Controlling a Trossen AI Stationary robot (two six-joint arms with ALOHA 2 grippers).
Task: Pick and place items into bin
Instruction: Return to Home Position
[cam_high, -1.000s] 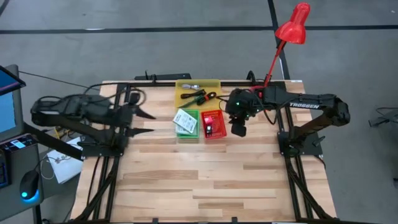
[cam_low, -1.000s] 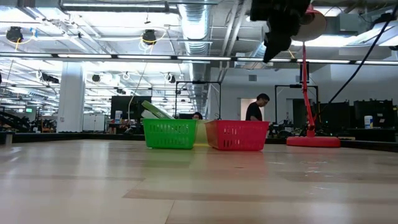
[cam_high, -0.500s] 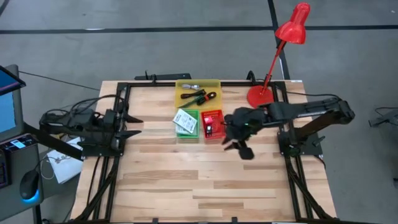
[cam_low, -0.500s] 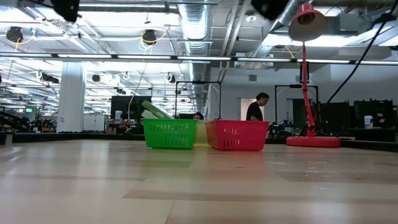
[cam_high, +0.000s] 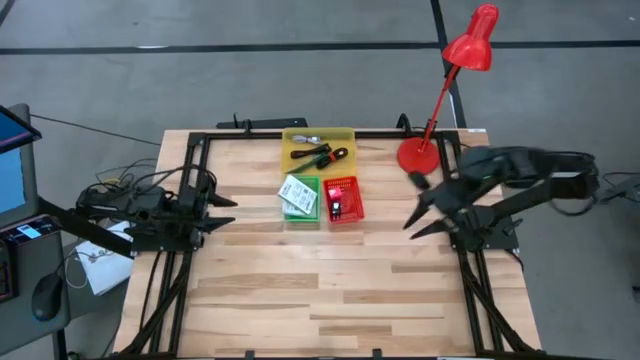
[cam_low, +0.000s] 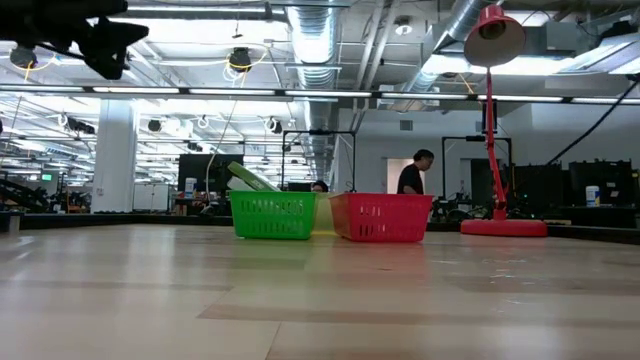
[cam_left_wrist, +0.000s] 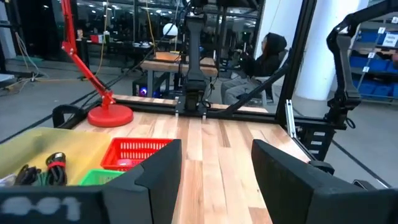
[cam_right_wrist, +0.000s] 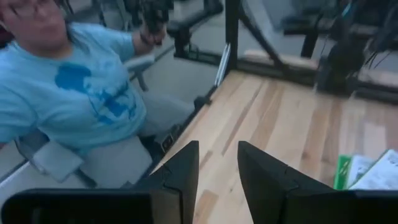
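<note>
Three small bins stand at the table's far middle. The yellow bin (cam_high: 318, 150) holds mostly black bundled cables (cam_high: 318, 154), the green bin (cam_high: 299, 197) holds white printed packets (cam_high: 296, 192), and the red bin (cam_high: 342, 198) holds small pieces. My left gripper (cam_high: 226, 210) hovers open near the table's left edge, pointing toward the bins, which show ahead of it (cam_left_wrist: 214, 168) in its wrist view. My right gripper (cam_high: 413, 207) hovers open near the right edge, right of the red bin. Neither gripper holds anything.
A red desk lamp stands with its base (cam_high: 418, 155) at the far right, close to my right arm. Black frame rails (cam_high: 190, 250) run along the table's sides. A person in a light blue shirt (cam_right_wrist: 93, 99) sits beyond the table. Bare wood lies near of the bins.
My right gripper has pulled away from beside the red bin, first toward the near edge, then toward the table's right edge, and has turned from pointing down to pointing across the table. My left arm has drawn back a little toward the left edge.
</note>
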